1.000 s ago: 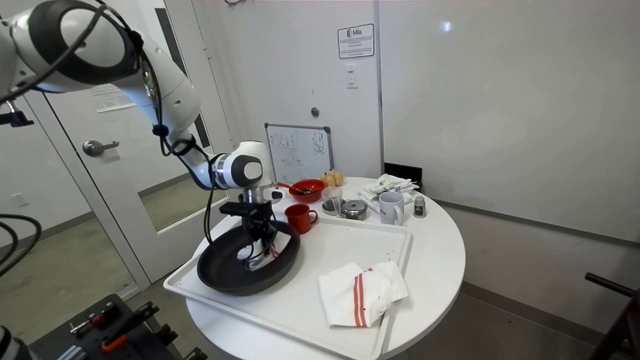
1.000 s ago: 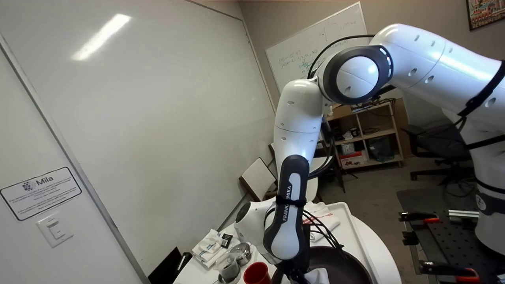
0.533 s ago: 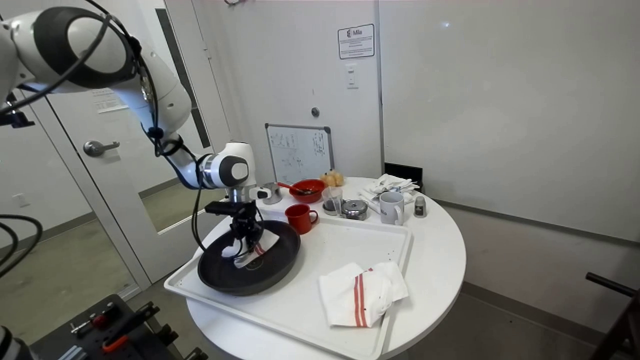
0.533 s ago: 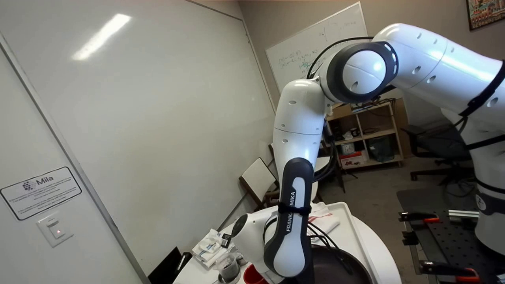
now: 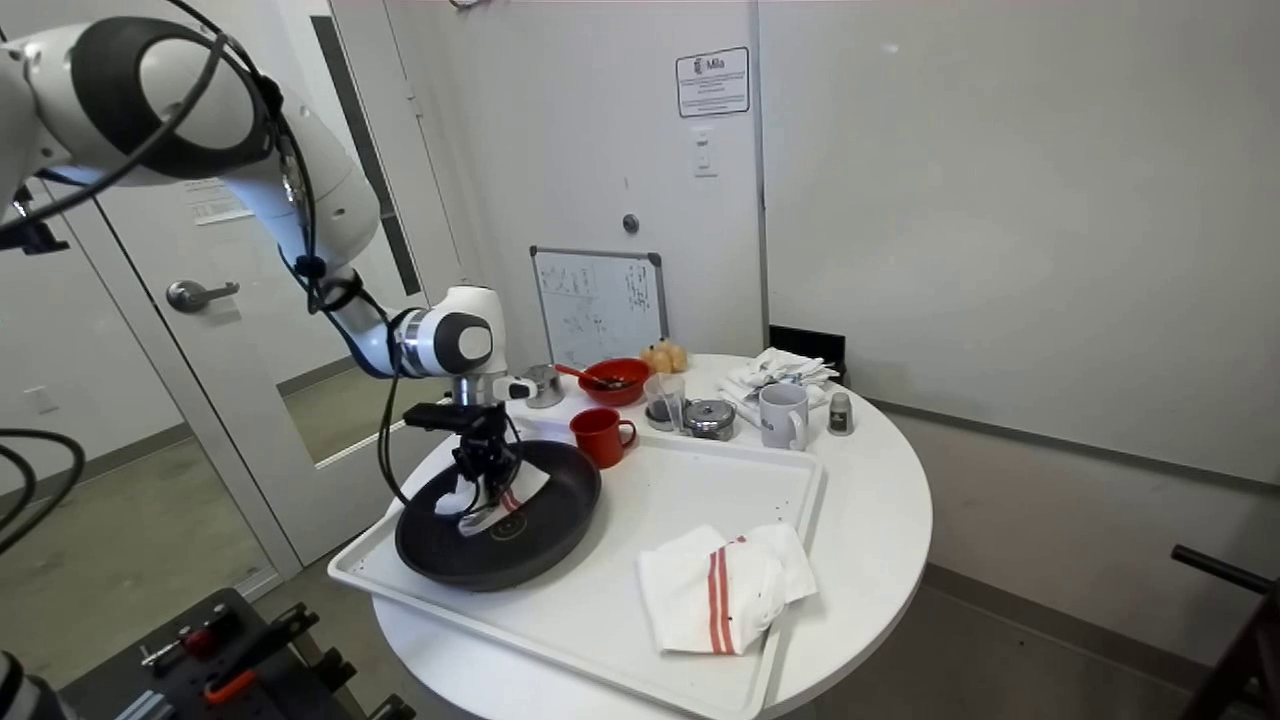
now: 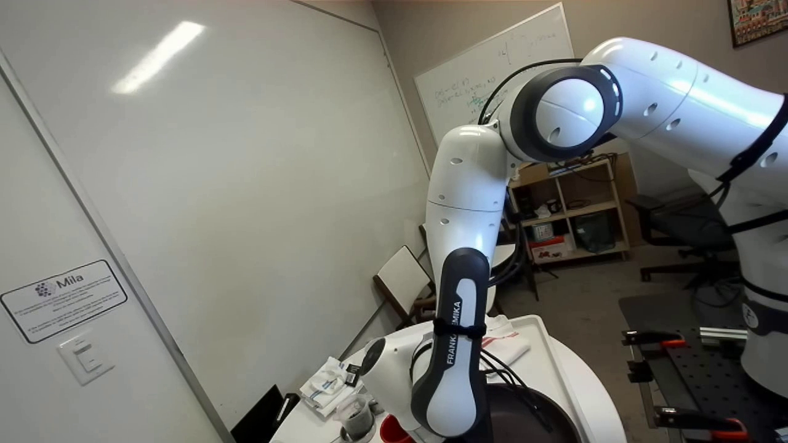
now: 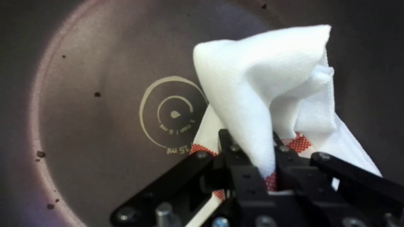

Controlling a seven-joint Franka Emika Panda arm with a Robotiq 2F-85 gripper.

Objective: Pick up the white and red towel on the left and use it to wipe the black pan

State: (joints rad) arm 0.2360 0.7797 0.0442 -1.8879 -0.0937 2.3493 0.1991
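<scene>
My gripper point(image 5: 490, 488) is inside the black pan point(image 5: 440, 558), shut on a white towel with red stripes point(image 5: 528, 484). In the wrist view the towel point(image 7: 230, 78) is bunched between the fingers point(image 7: 251, 138), with folds spreading over the pan floor point(image 7: 116, 132). Dark crumbs show on the pan floor and near its edge. The pan also shows in an exterior view point(image 6: 529, 418), where the arm hides the gripper and the held towel. A second white towel with red stripes point(image 5: 690, 595) lies folded on the tray's near right corner.
The pan stands on a white tray point(image 5: 690, 480) on a round white table point(image 5: 880, 500). A red mug point(image 5: 597, 440) stands close behind the pan. Behind are a red bowl point(image 5: 625, 388), clear cup point(image 5: 664, 395), metal tin point(image 5: 709, 420), grey mug point(image 5: 780, 415) and shaker point(image 5: 839, 414).
In an exterior view my gripper and the held towel have moved left across the pan, mostly in the first half second. The pan's centre mark now shows. The second towel has not moved.
</scene>
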